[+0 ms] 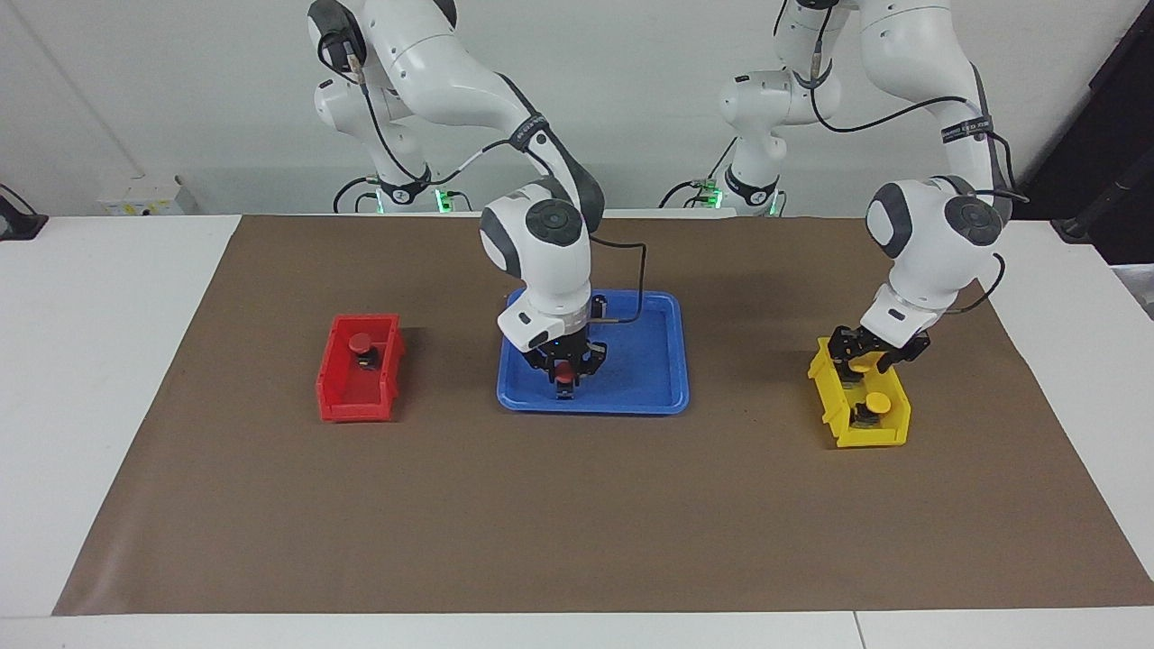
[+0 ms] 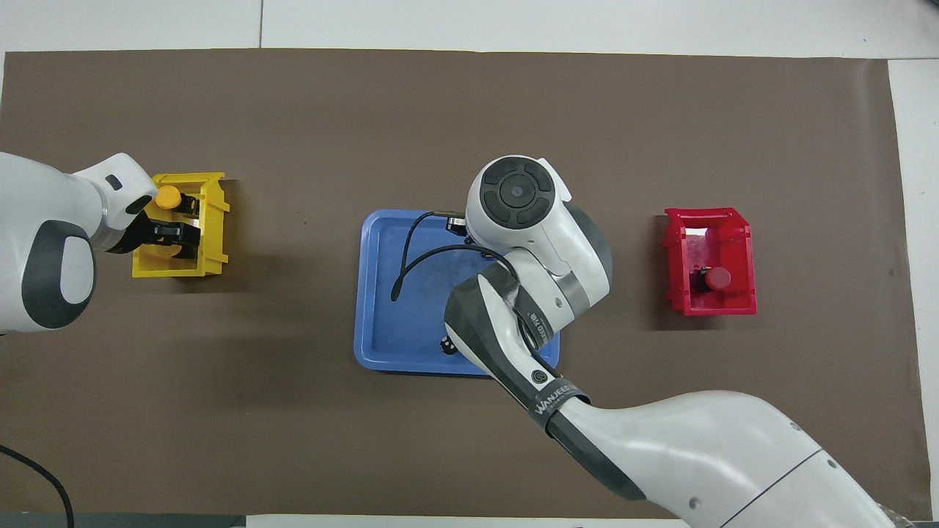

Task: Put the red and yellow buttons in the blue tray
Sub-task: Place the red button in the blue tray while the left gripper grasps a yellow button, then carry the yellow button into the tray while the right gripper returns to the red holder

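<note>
The blue tray [image 1: 651, 386] lies mid-table and also shows in the overhead view [image 2: 381, 293]. My right gripper [image 1: 563, 377] is shut on a red button [image 1: 563, 370] and holds it low inside the tray, at the side farther from the robots. In the overhead view the right arm hides it. The other red button [image 1: 361, 342] sits in the red bin [image 1: 353, 397]. My left gripper [image 1: 864, 359] is down in the yellow bin [image 1: 870, 437] at the nearer yellow button [image 1: 861, 364]. The farther yellow button [image 1: 874, 403] sits free [image 2: 168, 196].
The red bin [image 2: 736, 227] stands toward the right arm's end, the yellow bin [image 2: 214, 246] toward the left arm's end. One dark capless cylinder [image 2: 445, 343] peeks out under the right arm in the tray. A brown mat [image 1: 577, 514] covers the table.
</note>
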Robot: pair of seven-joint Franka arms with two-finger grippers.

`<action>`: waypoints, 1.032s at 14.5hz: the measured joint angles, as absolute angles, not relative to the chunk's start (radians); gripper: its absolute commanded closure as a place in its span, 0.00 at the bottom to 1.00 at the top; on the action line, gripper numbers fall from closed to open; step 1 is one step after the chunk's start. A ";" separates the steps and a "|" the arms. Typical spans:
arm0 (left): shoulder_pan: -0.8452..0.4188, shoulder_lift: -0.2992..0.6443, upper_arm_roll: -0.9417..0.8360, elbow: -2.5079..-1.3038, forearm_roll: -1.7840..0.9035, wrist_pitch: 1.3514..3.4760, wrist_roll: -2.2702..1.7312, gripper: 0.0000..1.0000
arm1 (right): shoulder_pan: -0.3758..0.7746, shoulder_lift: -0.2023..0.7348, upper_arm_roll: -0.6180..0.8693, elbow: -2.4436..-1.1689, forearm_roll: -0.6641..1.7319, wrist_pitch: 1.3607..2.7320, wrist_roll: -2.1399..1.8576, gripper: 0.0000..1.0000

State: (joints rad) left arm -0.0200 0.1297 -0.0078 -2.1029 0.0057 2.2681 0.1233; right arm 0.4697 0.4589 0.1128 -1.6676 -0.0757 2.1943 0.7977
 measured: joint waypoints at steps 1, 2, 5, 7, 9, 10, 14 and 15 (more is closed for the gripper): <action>-0.020 0.130 -0.007 -2.106 0.006 2.268 0.123 0.71 | 0.475 0.459 0.113 -1.669 -0.076 2.194 0.801 0.69; -0.020 0.130 -0.007 -2.109 0.006 2.268 0.123 0.98 | 0.479 0.459 0.113 -1.669 -0.076 2.194 0.808 0.68; -0.017 0.130 -0.005 -2.110 0.006 2.271 0.123 0.99 | 0.486 0.458 0.113 -1.674 -0.076 2.198 0.827 0.61; -0.015 0.131 -0.003 -2.075 0.006 2.254 0.123 0.99 | 0.488 0.454 0.113 -1.683 -0.076 2.211 0.830 0.35; -0.014 0.131 -0.002 -1.958 0.006 2.130 0.123 0.99 | 0.487 0.453 0.110 -1.685 -0.076 2.222 0.830 0.28; -0.015 0.130 -0.002 -1.869 0.006 2.029 0.123 0.99 | 0.486 0.452 0.107 -1.679 -0.076 2.223 0.830 0.21; -0.102 0.130 -0.013 -1.705 0.004 1.843 0.026 0.99 | 0.416 0.407 0.089 -1.593 -0.097 2.116 0.785 0.16; -0.169 0.134 -0.018 -1.729 0.002 1.869 -0.066 0.99 | 0.362 0.371 0.088 -1.585 -0.097 2.071 0.714 0.16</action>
State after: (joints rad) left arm -0.1695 0.1336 -0.0182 -1.7295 0.0025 1.8695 -0.0661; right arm 0.3619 0.3706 0.0882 -1.5847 -0.0972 2.0713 0.7141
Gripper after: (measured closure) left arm 0.586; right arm 0.150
